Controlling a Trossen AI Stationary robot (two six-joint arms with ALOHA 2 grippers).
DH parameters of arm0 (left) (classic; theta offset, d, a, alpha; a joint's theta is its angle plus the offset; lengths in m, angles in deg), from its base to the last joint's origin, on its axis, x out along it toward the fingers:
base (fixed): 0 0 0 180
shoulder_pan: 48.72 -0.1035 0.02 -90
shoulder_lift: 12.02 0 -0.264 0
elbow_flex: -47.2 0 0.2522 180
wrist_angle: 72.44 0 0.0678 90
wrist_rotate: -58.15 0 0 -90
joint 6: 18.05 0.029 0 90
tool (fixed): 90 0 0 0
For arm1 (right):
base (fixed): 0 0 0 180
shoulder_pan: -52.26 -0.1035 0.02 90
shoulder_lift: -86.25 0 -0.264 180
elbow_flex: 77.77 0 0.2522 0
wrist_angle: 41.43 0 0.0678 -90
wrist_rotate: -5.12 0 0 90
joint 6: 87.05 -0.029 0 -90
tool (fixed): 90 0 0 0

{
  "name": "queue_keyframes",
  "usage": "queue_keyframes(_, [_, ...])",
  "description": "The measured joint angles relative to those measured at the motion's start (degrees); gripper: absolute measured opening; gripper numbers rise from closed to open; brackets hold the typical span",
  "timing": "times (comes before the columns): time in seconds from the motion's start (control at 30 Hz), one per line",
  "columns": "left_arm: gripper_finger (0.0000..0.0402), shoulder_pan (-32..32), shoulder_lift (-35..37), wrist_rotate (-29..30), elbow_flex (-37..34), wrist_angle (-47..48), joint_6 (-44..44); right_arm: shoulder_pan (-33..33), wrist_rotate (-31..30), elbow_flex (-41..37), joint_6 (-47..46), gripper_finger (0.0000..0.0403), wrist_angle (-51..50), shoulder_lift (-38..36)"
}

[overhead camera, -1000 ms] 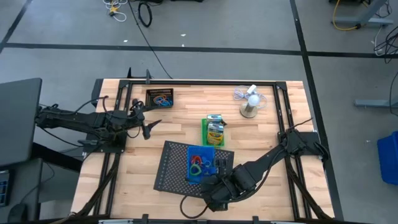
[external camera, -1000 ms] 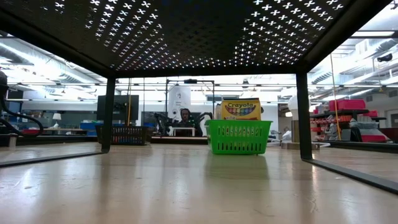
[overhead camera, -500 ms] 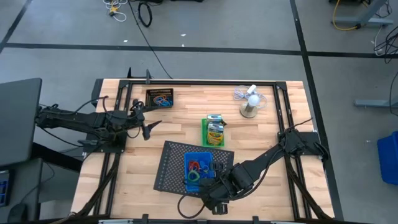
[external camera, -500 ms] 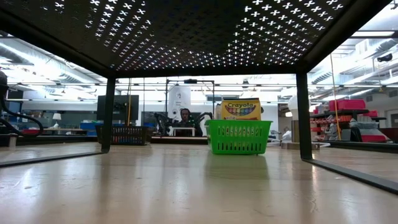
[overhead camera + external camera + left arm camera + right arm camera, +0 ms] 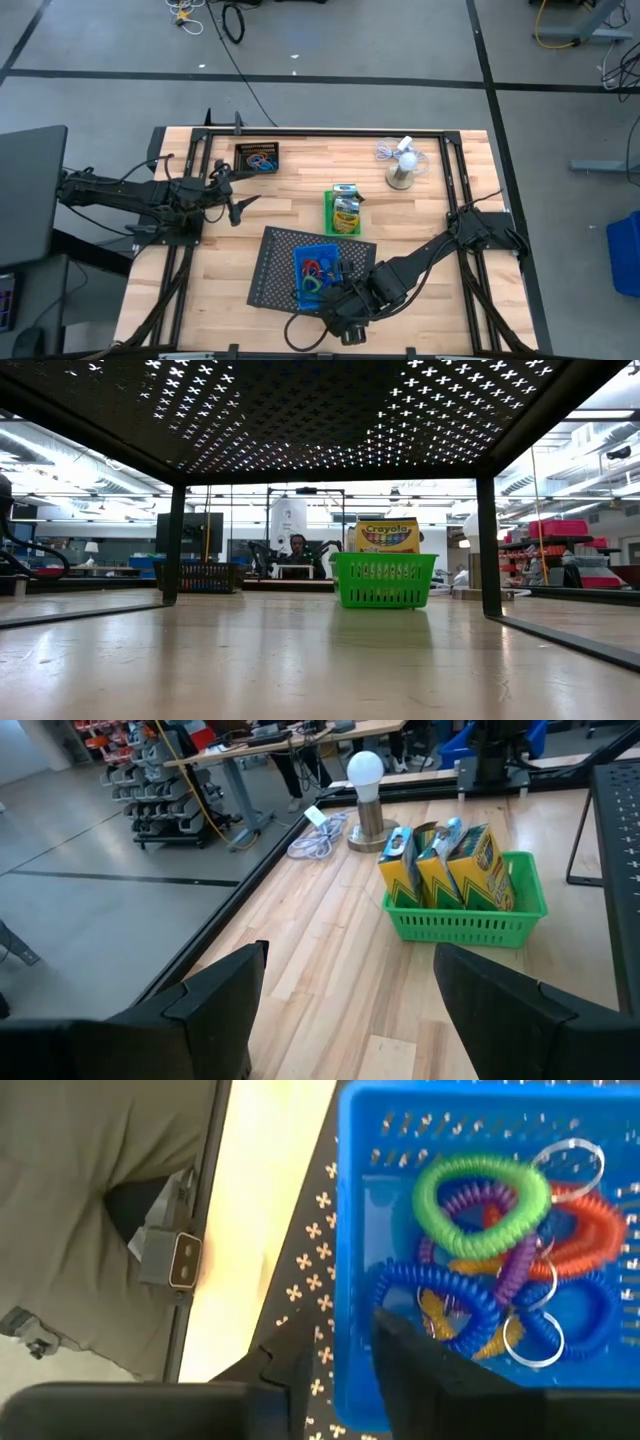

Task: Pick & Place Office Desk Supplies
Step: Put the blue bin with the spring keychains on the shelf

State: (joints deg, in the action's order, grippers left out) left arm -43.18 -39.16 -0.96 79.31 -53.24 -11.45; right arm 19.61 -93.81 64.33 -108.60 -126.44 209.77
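On the table: three bins, blue bin (image 5: 317, 276), green bin (image 5: 343, 211), black bin (image 5: 257, 158).

A grey floor (image 5: 350, 40) surrounds the wooden table (image 5: 290, 205), crossed by dark lines (image 5: 250, 78). Cables (image 5: 232, 20) lie on it at 12 o'clock, a yellow cord (image 5: 555, 25) at 1 o'clock. A blue crate (image 5: 625, 255) stands at 3 o'clock. In the low view, bright ceiling lights (image 5: 70, 445) hang over desks (image 5: 60, 575), red bins (image 5: 560, 530) fill shelves at 3 o'clock, and a person (image 5: 297, 546) sits far back. The left wrist view shows a parts rack (image 5: 160, 780).
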Motion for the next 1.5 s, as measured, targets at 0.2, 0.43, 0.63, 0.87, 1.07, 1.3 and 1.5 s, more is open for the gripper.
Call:
queue_keyframes(0.2, [0.0303, 0.0, -0.01, -0.2, 0.0, 0.0, 0.33, 0.0, -0.46, 0.0, 3.5, 0.0149, 2.39, 0.0])
queue_keyframes(0.43, [0.0303, 0.06, 0.0, -1.42, 0.0, -0.56, 0.42, 0.29, -8.56, -0.02, 8.21, 0.018, 2.52, -0.41])
queue_keyframes(0.63, [0.0303, 0.08, -0.02, -3.15, 0.0, -0.61, 0.04, 1.41, -18.36, -0.02, 11.08, 0.0174, -1.35, -3.59])
queue_keyframes(0.87, [0.0303, 0.04, 0.0, -3.84, 0.0, -0.52, -0.38, 2.62, -18.42, 0.0, 12.55, 0.0174, -2.31, -7.67])
queue_keyframes(1.07, [0.0303, 0.04, -0.01, -3.96, 0.0, -0.58, -0.45, 3.29, -21.33, -0.02, 13.34, 0.0167, -3.69, -7.76])
queue_keyframes(1.3, [0.0303, 0.02, 0.0, -4.21, 0.0, -0.63, -1.2, 8.09, -20.56, -1.83, 9.17, 0.0042, -14.37, -7.79])
queue_keyframes(1.5, [0.0303, 0.04, 0.0, -5.55, 0.0, -0.61, -1.89, 11.72, -19.28, -8.53, 12.34, 0.0013, -15.25, -8.22])
